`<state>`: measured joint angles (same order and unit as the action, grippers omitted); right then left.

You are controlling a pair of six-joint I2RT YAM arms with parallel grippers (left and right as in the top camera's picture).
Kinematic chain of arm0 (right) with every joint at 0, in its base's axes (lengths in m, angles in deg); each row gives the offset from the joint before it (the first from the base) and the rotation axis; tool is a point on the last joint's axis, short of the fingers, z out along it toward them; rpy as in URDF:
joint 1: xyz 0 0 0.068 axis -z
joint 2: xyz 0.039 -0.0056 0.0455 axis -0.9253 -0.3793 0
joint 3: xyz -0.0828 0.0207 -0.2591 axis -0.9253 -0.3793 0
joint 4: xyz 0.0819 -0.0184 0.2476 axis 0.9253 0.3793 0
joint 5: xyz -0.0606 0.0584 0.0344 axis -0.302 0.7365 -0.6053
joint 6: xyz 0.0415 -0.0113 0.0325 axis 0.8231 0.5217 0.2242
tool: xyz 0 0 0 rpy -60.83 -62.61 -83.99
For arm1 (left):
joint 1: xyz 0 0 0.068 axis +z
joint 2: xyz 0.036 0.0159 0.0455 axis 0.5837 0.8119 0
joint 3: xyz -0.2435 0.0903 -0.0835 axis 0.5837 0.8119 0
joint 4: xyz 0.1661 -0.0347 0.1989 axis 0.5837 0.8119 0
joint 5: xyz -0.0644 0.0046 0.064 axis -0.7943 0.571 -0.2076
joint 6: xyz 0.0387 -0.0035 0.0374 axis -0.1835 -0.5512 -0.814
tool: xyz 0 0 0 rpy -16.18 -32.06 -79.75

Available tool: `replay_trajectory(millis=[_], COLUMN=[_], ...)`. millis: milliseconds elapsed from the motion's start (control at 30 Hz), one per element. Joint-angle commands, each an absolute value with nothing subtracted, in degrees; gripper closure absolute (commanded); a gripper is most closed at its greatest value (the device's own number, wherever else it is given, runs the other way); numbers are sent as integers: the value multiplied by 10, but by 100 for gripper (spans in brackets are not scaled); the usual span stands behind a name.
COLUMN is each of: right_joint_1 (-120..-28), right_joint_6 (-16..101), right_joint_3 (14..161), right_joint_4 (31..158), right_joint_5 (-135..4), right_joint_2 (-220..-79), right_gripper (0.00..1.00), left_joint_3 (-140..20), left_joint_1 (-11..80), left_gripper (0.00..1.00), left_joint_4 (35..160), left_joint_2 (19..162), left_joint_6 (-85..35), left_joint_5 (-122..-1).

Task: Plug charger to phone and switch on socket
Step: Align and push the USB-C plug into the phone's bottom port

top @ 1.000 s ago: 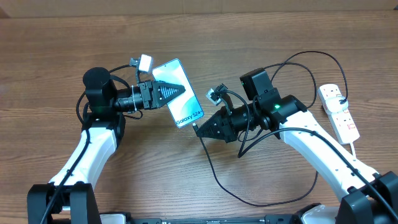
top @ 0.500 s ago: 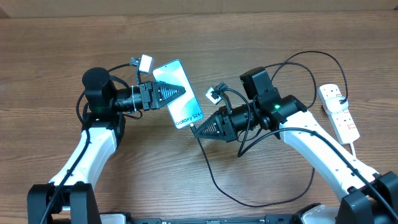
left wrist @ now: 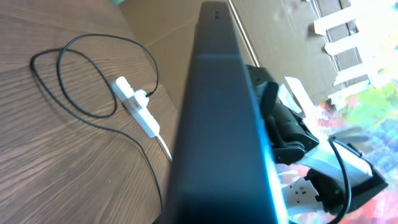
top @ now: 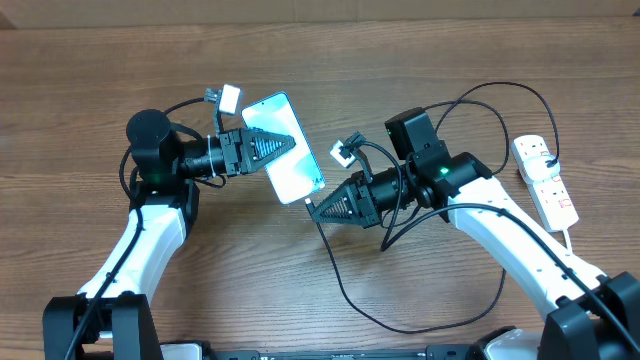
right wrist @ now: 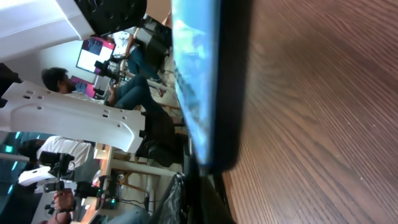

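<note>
A: Where's the phone?
B: We see the phone (top: 297, 172) left of centre, tilted, screen up, and raised off the table (top: 100, 80) as far as we can tell. The left gripper (top: 290, 143) pinches it, jaws clamped across the screen. The left wrist camera gets it edge-on, with the dark frame filling the middle of the view.

A: And the charger?
B: The charger (top: 500, 86) has its plug tip pinched in the right gripper (top: 316, 207), jaws closed on it. It's right at the phone's lower end. We can't tell if the tip is seated in the port. The right wrist view shows the phone's end, close and blurred.

A: Cable routing?
B: From the right gripper it drops in a wide loop toward the near table edge. It passes under the right arm (top: 500, 225), then arcs over to the socket (top: 545, 178).

A: Socket?
B: It lies flat at the far right, well apart from the phone. Its white cord (left wrist: 163, 146) trails off one end. We can see the red switches (top: 566, 208) but can't tell their position.
</note>
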<state>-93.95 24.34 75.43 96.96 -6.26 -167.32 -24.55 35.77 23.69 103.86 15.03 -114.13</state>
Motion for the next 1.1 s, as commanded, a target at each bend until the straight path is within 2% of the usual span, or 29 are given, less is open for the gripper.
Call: replay_trajectory(millis=[0, 1067], right_joint_1=[-938, -937], right_joint_6=[245, 286], right_joint_3=[759, 759], right_joint_4=[962, 889], right_joint_5=[-44, -28], right_joint_2=[-1678, -1678], right_gripper=[96, 96], left_joint_3=[-260, -260], left_joint_1=[361, 354], left_gripper=[96, 96], left_joint_4=[200, 177], left_joint_2=[1040, 1040], left_joint_6=[181, 195], left_joint_5=[-1156, -1174])
